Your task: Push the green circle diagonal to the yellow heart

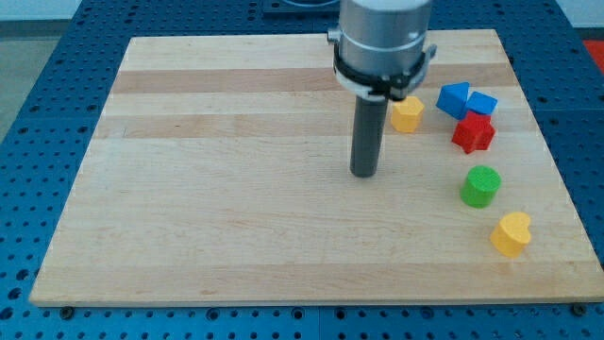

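The green circle [480, 186] stands near the board's right side. The yellow heart [511, 233] lies just below and right of it, close but apart. My tip [364, 174] rests on the board well to the left of the green circle, at about the same height in the view. The rod rises from it to the arm's grey body at the view's top.
A yellow hexagon-like block [407, 114] sits right of the rod. Two blue blocks [454, 99] [482, 103] and a red block [473, 132] cluster above the green circle. The wooden board [236, 189] ends near the yellow heart at its right edge.
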`<action>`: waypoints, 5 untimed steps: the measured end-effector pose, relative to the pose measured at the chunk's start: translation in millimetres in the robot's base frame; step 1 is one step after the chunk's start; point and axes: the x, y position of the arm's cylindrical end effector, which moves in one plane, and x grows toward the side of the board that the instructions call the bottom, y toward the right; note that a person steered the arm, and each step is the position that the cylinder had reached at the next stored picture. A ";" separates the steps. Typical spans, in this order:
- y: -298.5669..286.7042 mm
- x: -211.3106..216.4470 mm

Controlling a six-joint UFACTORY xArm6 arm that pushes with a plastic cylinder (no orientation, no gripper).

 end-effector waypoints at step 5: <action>198.6 -12.0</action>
